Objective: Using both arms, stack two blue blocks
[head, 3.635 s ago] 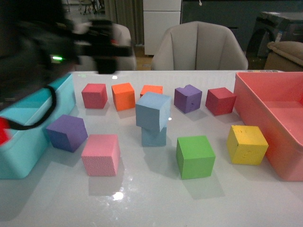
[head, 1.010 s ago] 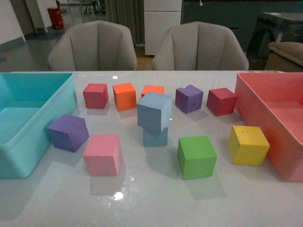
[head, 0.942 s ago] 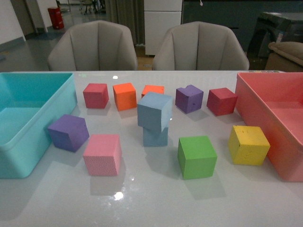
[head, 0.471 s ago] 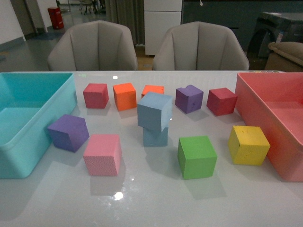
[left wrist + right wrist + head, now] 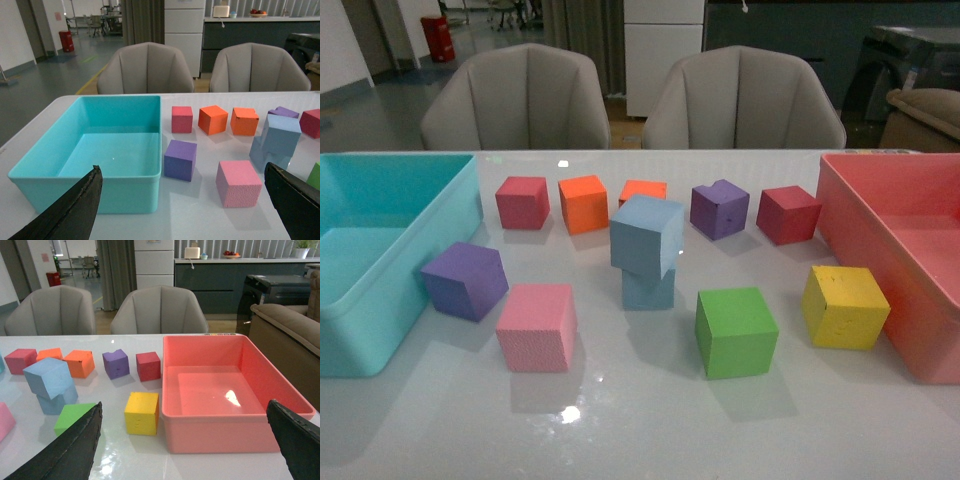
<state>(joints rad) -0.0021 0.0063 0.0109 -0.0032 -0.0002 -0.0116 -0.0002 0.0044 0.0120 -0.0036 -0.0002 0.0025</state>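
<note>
- Front view shows the upper blue block (image 5: pixel 645 235) resting on the lower blue block (image 5: pixel 648 289), near the middle of the white table (image 5: pixel 640 420). No arm appears in this view.
- I read the upper block as turned on the lower one and overhanging it; its seat looks partial, so I judge the stack prone to tipping if nudged.
- Left gripper (image 5: pixel 185 200): I see its two dark fingers (image 5: pixel 75 210) spread wide at the picture edges with nothing between them, well back from the stack and facing the turquoise bin (image 5: pixel 107 172).
- Right gripper (image 5: pixel 185 440): fingers equally wide apart and empty, facing the pink bin (image 5: pixel 235 427) and the yellow block (image 5: pixel 142 412).
- Handling, as I judge it: the blocks look like light foam with rough speckled faces, so grip should hold well, but firm pressure would dent them.
- Where I would take hold: two opposite flat side faces of the upper block, at mid-height, closing gently; I would avoid the corners.
- Neighbours to mind: the green block (image 5: pixel 735 331) and pink block (image 5: pixel 537 326) sit near the stack.
</note>
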